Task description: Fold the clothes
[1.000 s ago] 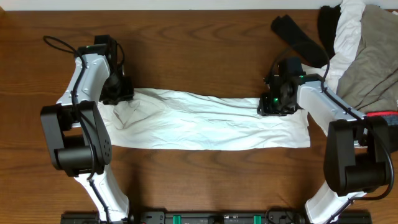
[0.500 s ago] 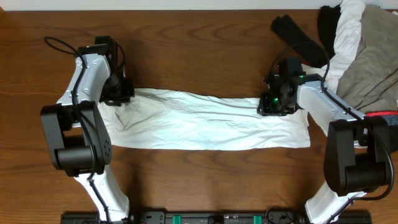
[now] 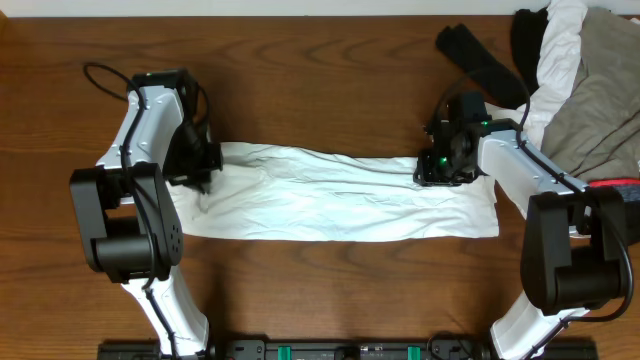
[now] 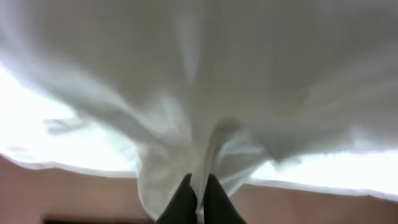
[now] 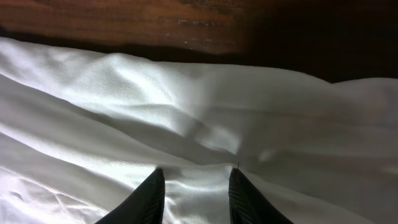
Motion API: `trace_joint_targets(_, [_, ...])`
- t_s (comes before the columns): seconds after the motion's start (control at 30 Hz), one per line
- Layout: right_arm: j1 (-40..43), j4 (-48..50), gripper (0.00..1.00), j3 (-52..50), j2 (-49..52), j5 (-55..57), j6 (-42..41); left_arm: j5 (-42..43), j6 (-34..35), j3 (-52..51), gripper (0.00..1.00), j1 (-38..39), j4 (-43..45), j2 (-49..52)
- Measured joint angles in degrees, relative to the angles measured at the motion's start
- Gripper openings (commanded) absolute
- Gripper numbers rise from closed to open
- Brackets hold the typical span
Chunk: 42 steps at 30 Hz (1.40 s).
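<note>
1. A white garment (image 3: 330, 195) is laid flat as a long, wrinkled band across the middle of the tabletop (image 3: 320, 90).
2. The left fingers (image 4: 180, 205) are found at the garment's left end, about midway between its far and near edges. In the left wrist view they are pressed together, with a thin fold of the white fabric clamped between them. The rest of the cloth fills that view above them, blurred.
3. The right fingers (image 5: 149, 196) are placed at the garment's right end, at its far edge. They are held apart, tips down on the fabric, with a low ridge of cloth lying between them. Whether the tips press into the cloth or merely touch it cannot be told.
4. Beyond the garment's right end, a heap of grey and white clothes (image 3: 590, 80) is piled. A black item (image 3: 480, 55) lies beside that heap, past the garment's far edge.
</note>
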<state>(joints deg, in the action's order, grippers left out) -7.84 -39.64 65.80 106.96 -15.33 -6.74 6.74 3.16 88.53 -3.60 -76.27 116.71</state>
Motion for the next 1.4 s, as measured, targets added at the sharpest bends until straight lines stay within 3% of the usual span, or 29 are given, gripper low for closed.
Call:
trace_joint_targets(0.5, [0.0, 0.1, 0.33, 0.0, 0.0, 0.0, 0.0, 4.1, 0.0, 0.0, 0.06, 0.1, -15.4, 0.0])
trace_joint_targets(0.7, [0.0, 0.1, 0.33, 0.0, 0.0, 0.0, 0.0, 4.1, 0.0, 0.0, 0.07, 0.1, -10.3, 0.0])
trace_joint_targets(0.8, [0.0, 0.0, 0.33, 0.0, 0.0, 0.0, 0.0, 4.0, 0.3, 0.0, 0.13, 0.1, -9.8, 0.0])
trace_joint_targets(0.97, [0.0, 0.1, 0.33, 0.0, 0.0, 0.0, 0.0, 4.0, 1.4, 0.0, 0.06, 0.1, -7.3, 0.0])
trace_joint_targets(1.4, [0.0, 0.1, 0.33, 0.0, 0.0, 0.0, 0.0, 1.6, 4.3, 0.0, 0.09, 0.1, 9.0, 0.0])
